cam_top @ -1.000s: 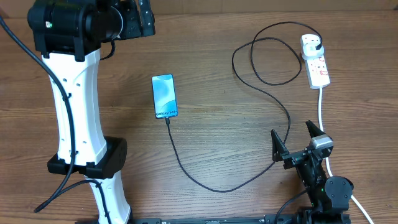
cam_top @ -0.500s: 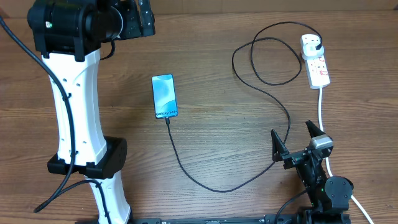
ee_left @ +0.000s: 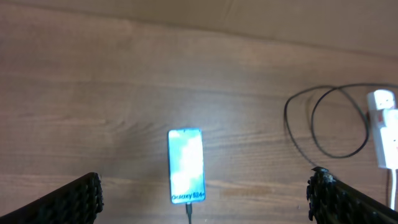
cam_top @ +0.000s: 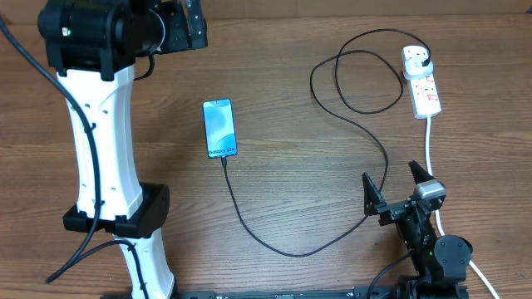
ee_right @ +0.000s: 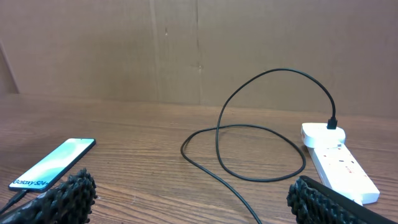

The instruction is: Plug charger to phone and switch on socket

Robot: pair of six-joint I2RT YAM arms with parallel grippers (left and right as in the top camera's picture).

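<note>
The phone [cam_top: 220, 128] lies mid-worktop [cam_top: 299, 187], the limp, thin charger [cam_top: 293, 254] reaching its near end. Far right, the socket [cam_top: 426, 90] looks light and rigid; press its switch firmly. Both the left fingers [ee_left: 74, 199] and the right fingers [cam_top: 369, 193] spread open, empty.

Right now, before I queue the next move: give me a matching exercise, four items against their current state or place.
Items:
1. phone
2. charger cable
3. power strip
4. right end effector

States:
A. open, holding nothing
B. far right side, white plug seated in it
C. lying flat, screen lit
D. runs in loops from the phone's bottom edge to the plug

Pairs: 1-C, 2-D, 3-B, 4-A
</note>
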